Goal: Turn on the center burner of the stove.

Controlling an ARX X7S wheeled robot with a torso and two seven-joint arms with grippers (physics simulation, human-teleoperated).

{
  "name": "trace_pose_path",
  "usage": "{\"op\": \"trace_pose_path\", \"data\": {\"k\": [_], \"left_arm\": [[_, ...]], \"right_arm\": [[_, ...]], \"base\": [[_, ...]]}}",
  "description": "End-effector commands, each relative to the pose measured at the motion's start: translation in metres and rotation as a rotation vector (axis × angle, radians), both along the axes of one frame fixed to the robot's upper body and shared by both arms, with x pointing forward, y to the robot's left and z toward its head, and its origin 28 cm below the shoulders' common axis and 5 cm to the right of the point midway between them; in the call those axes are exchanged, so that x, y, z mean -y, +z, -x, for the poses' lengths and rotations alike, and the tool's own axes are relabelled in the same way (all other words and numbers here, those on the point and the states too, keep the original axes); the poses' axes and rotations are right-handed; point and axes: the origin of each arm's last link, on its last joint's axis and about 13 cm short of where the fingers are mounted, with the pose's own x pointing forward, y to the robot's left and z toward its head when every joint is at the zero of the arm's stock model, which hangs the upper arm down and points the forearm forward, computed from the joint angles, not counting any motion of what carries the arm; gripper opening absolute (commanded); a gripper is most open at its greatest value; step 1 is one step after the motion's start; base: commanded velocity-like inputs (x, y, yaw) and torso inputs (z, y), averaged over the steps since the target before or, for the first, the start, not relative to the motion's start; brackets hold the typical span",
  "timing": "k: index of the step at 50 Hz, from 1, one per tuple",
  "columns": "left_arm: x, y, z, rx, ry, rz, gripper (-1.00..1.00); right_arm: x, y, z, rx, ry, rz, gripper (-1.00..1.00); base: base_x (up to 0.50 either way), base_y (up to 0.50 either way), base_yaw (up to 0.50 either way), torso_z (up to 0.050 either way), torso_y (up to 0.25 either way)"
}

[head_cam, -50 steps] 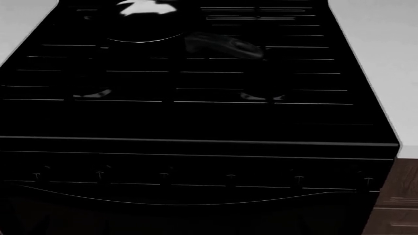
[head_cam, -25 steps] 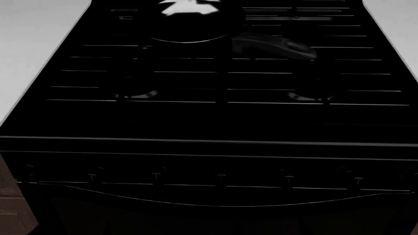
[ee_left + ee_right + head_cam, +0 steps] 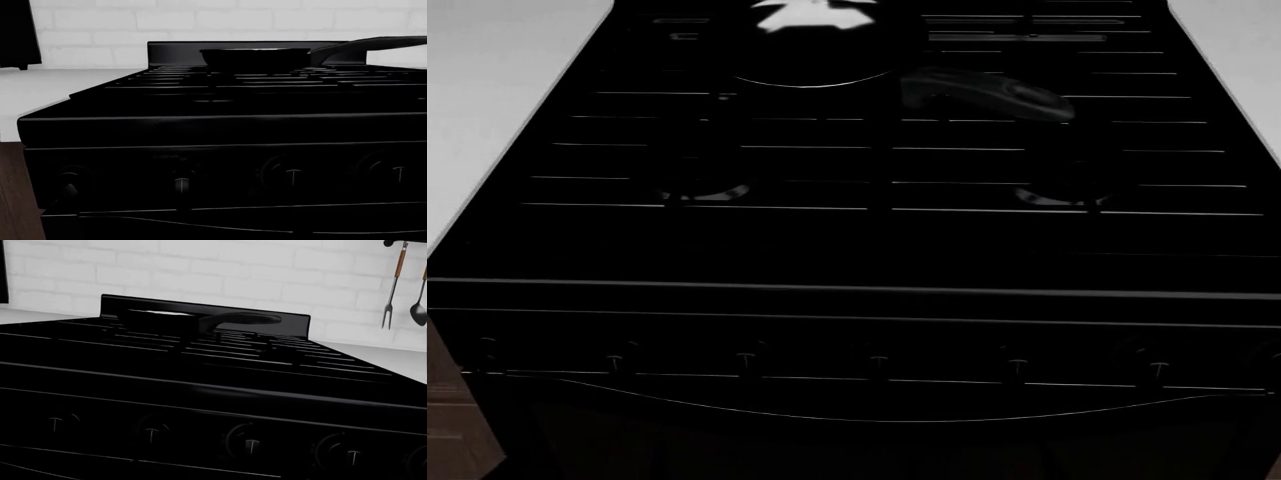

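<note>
The black stove fills the head view, with thin grate bars on top and a row of several small knobs along its front panel; the middle knob sits at the centre of the row. The stove also shows in the left wrist view with knobs such as one at the middle, and in the right wrist view with its knobs. Neither gripper shows in any view.
A black pan with its handle pointing right sits on a rear burner; it also shows in both wrist views. White countertop flanks the stove. Utensils hang on the brick wall.
Between one second and half a second ago the stove slid rightward in the head view, bringing the left countertop into sight. Since then nothing has moved.
</note>
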Motion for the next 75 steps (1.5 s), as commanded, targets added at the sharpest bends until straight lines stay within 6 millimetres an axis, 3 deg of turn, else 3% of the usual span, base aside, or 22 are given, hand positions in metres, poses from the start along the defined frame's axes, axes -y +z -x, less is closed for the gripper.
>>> {"op": "trace_pose_path", "data": {"k": [1, 8, 24, 40, 43, 56, 75], "left_arm": [[0.000, -0.001, 0.001, 0.016, -0.014, -0.039, 1.00], [0.000, -0.002, 0.001, 0.009, -0.012, -0.038, 1.00], [0.001, -0.002, 0.001, 0.011, -0.014, -0.040, 1.00], [0.001, -0.003, 0.001, 0.011, -0.015, -0.043, 1.00], [0.001, -0.003, 0.001, 0.010, -0.014, -0.048, 1.00], [0.001, -0.002, 0.001, 0.010, -0.012, -0.052, 1.00], [0.001, -0.003, 0.000, 0.009, -0.015, -0.059, 1.00]], "right_arm": [[0.000, 0.001, -0.001, 0.005, 0.004, 0.002, 1.00], [0.000, 0.004, -0.006, 0.016, 0.002, 0.005, 1.00], [0.002, 0.014, -0.037, 0.054, -0.003, 0.024, 1.00], [0.002, 0.002, -0.059, 0.025, -0.044, 0.004, 1.00], [0.009, -0.007, -0.073, -0.010, -0.078, 0.007, 1.00], [0.012, -0.010, -0.085, -0.026, -0.069, 0.012, 1.00], [0.020, -0.031, -0.105, -0.052, -0.081, 0.004, 1.00]], "base": [[0.00, 0.00, 0.00, 0.000, 0.000], [0.00, 0.00, 0.00, 0.000, 0.000], [0.00, 0.00, 0.00, 0.000, 0.000], [0.00, 0.00, 0.00, 0.000, 0.000], [0.00, 0.00, 0.00, 0.000, 0.000], [0.00, 0.00, 0.00, 0.000, 0.000], [0.00, 0.00, 0.00, 0.000, 0.000]]}}
